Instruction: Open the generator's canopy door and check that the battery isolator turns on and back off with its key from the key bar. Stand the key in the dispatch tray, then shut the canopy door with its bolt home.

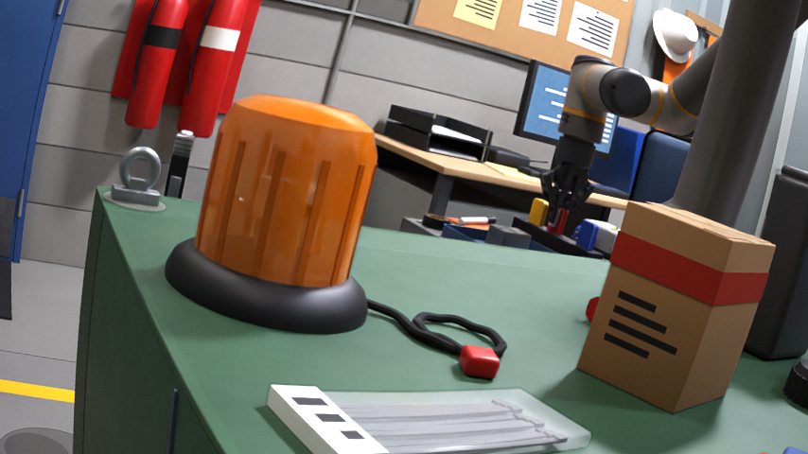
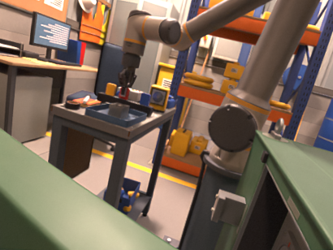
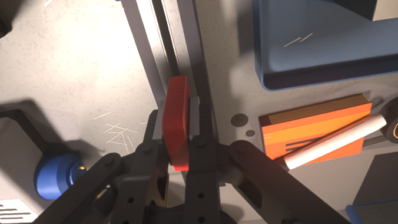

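The red key (image 3: 176, 120) stands in the dark key bar (image 3: 188, 59) on the grey side table, and my gripper (image 3: 176, 118) is closed around its head. From the side the gripper (image 1: 559, 212) points straight down at the bar (image 1: 556, 237), with a yellow key (image 1: 538, 211) standing beside the red one (image 1: 559, 220). The blue dispatch tray (image 2: 115, 113) lies on the same table in front of the bar. The green generator (image 2: 292, 178) fills the foreground, its canopy door (image 2: 268, 211) open on a dark interior.
The blue tray (image 3: 323, 44) holds a grey block (image 2: 118, 109). An orange pad (image 3: 315, 129) with a white marker (image 3: 335, 141) lies beside it, a blue knob (image 3: 56, 175) on the other side. An orange beacon (image 1: 282, 192) and a cardboard box (image 1: 678, 305) stand on the generator top.
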You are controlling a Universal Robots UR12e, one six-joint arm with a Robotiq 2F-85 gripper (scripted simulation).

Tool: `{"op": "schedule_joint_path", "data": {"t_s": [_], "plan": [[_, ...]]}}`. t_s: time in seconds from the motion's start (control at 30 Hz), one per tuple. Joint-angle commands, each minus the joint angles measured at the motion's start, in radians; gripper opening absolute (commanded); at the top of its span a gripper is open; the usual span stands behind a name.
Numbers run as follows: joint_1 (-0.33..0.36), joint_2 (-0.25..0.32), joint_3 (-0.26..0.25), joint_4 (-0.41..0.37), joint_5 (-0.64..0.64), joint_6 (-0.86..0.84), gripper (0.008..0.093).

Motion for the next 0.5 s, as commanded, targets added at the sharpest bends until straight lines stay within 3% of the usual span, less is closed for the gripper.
{"op": "schedule_joint_path", "data": {"t_s": [0.0, 0.47], "plan": [[0.0, -0.001, -0.002, 0.001, 0.0, 0.0, 0.008], [0.0, -0.028, -0.024, 0.049, 0.0, 0.0, 0.008]]}}
